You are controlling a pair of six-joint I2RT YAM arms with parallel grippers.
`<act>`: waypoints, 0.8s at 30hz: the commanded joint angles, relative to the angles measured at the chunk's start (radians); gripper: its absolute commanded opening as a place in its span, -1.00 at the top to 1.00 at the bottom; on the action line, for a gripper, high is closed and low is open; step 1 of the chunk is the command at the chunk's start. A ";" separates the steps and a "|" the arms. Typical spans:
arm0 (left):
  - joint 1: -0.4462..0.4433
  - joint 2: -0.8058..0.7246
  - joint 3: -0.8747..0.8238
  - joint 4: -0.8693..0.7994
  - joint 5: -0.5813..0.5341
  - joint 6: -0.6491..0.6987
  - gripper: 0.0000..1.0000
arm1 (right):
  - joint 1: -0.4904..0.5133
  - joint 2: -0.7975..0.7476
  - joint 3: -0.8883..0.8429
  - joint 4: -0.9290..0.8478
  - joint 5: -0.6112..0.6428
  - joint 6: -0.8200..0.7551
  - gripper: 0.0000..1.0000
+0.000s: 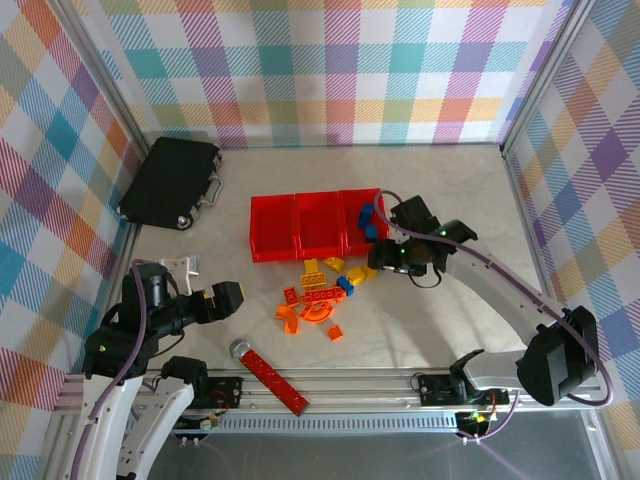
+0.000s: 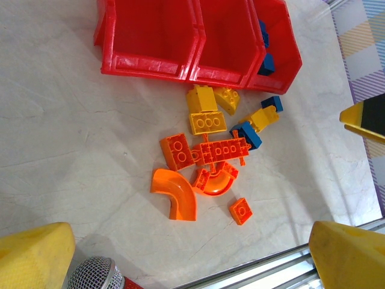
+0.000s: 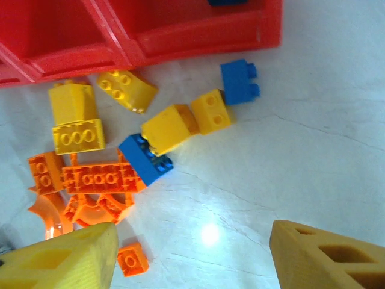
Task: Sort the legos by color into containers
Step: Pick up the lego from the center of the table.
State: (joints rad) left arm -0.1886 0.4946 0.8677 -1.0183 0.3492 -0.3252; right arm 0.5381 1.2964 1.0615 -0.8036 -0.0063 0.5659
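Beside containers (image 1: 272, 228), right tool (image 3: 191, 247) (jaws wide apart) hovers near legos (image 3: 99, 178).

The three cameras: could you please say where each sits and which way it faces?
Top external: above, behind the bases, looking down on table, bins, left gripper, right gripper.
Left wrist: on the left gripper, angled down at the legos; yellow fingers below.
Right wrist: on the right gripper, close over the legos; yellow fingers below.
Shared: all show legos beside the bins.
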 commanded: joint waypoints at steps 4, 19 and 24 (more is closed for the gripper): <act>-0.007 -0.012 -0.010 0.006 0.017 0.000 -0.99 | 0.000 0.063 -0.002 -0.016 0.123 0.072 -0.37; -0.008 -0.030 -0.009 0.002 0.017 0.000 -0.99 | -0.013 0.304 0.083 0.138 0.156 -0.008 -0.16; -0.008 -0.031 -0.009 0.001 0.017 -0.001 -0.99 | -0.013 0.376 0.131 0.139 0.172 -0.038 -0.06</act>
State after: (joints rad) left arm -0.1886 0.4751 0.8673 -1.0183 0.3500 -0.3252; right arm 0.5301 1.6444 1.1591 -0.6796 0.1432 0.5610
